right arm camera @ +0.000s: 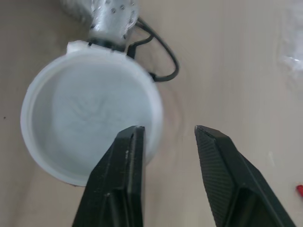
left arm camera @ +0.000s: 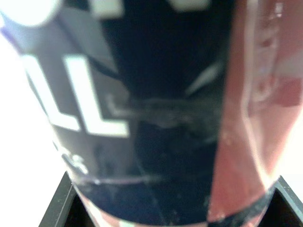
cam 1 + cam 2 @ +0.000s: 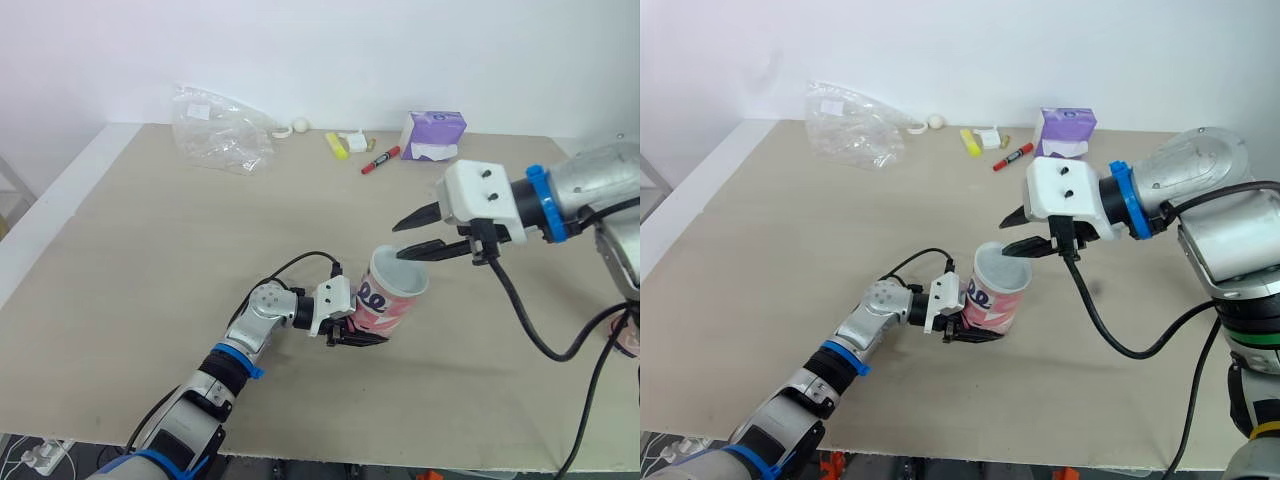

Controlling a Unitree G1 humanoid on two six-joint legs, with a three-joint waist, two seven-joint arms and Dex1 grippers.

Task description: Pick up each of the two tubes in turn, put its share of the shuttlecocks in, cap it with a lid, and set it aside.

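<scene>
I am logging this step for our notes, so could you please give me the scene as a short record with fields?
Tube: pink and white, tilted
Left gripper: shut on the tube's lower part
Lid: white, appears seated on the tube's top
Right gripper: open, fingertips at the lid's rim
Table: clear plastic bag, red marker and purple box near the far edge

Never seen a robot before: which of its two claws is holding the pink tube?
The left gripper, shut round the base of the pink tube; the right gripper hangs open at its rim, gripping nothing.
</scene>
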